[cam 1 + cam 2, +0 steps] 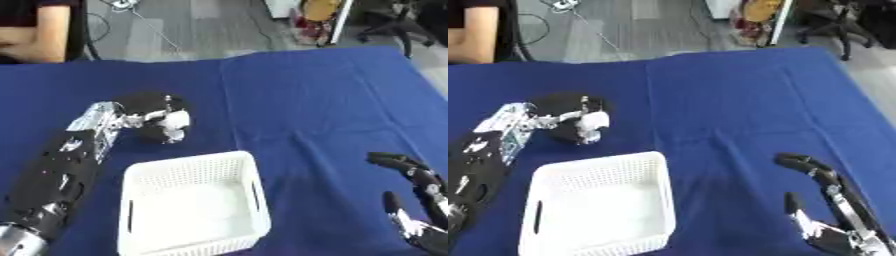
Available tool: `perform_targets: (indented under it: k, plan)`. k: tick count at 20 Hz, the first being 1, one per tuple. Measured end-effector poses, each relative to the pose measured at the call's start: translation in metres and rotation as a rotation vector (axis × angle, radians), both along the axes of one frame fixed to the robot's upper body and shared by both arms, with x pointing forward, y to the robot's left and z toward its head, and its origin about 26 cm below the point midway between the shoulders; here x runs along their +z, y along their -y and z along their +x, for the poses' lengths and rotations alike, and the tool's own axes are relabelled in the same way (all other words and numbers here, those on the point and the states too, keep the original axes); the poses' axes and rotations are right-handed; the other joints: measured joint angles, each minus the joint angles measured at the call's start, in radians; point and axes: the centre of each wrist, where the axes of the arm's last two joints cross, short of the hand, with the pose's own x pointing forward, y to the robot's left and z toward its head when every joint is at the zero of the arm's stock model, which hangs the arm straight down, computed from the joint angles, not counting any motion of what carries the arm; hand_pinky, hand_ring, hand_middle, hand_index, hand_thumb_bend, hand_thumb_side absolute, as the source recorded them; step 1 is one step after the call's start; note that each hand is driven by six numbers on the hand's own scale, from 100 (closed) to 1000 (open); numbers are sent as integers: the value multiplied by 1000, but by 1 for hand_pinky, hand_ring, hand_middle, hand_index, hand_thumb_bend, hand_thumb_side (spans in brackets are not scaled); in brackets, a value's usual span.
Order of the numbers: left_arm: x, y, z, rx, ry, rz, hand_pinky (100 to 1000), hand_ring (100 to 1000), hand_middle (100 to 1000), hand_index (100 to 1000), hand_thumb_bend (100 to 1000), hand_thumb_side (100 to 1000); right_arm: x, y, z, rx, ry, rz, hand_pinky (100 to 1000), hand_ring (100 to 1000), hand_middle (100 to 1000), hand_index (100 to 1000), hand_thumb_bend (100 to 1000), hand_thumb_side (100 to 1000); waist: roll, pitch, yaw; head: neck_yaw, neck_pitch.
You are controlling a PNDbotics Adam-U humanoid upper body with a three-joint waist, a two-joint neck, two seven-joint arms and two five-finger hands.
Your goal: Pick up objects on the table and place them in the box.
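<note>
- the left arm [61, 170] reaches forward from the lower left, its hand [162, 120] bent inward with fingers nearly open
- the right hand [824, 200] is held open at the lower right, fingers up

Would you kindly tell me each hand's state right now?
Left hand: nearly open; whether it holds anything cannot be told.
Right hand: open, holding nothing.
</note>
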Motion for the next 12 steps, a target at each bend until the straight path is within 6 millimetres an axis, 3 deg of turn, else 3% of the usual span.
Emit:
perform_targets:
  k: [6,9,12]
  plan:
    - [2,-3,0,10,-27,30,402,505,680,827,519,734,0,0,0,0,0,0,886,886,789,882,100,528,0,0,2,0,0]
    - [3,-3,0,14,-42,46,311,432,620,774,421,574,0,0,0,0,0,0,886,886,789,882,100,528,0,-1,3,0,0]
    - [4,-5,0,22,-58,71,231,362,572,723,353,480,0,0,0,-1,0,-1,886,886,789,882,100,531,0,-3,3,0,0]
